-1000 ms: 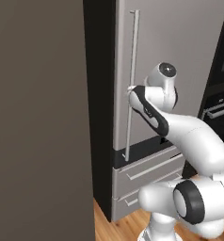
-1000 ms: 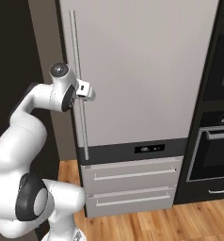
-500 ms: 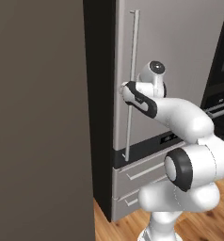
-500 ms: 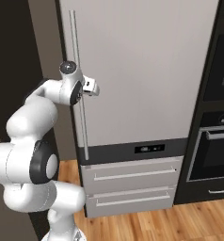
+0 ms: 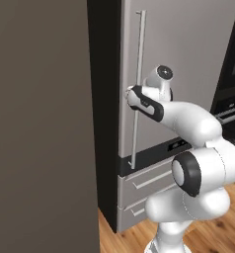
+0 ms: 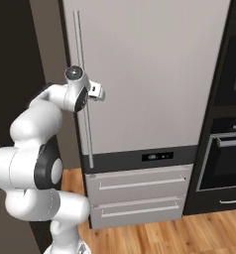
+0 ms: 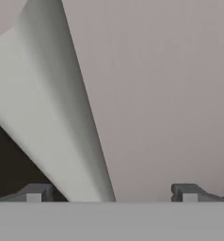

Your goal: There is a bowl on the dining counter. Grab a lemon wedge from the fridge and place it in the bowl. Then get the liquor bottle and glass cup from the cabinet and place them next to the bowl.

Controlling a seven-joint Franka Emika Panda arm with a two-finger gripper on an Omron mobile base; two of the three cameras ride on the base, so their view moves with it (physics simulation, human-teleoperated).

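Observation:
The fridge [image 5: 188,54] is a tall grey appliance with its door closed, also seen from the other side as the fridge [image 6: 149,74]. Its long vertical bar handle [image 5: 138,54] runs down the door's left edge. My gripper [image 5: 131,95] is pressed up to this handle at about mid-height. In the hand view the gripper [image 7: 111,193] is open, and the handle [image 7: 62,117] passes slantwise between the two fingertips [image 7: 35,193], closer to the left one. The bowl, lemon wedge, liquor bottle, glass cup, cabinet and dining counter are out of view.
Two drawers [image 6: 140,198] sit under the fridge door. A black built-in oven column [image 6: 229,149] stands to the fridge's right. A tall dark panel [image 5: 40,123] blocks the left side. Wooden floor [image 6: 189,238] lies below.
The hand has edged forward onto the fridge handle while the arm's elbow and forearm swung round behind it. The jaws have stayed open.

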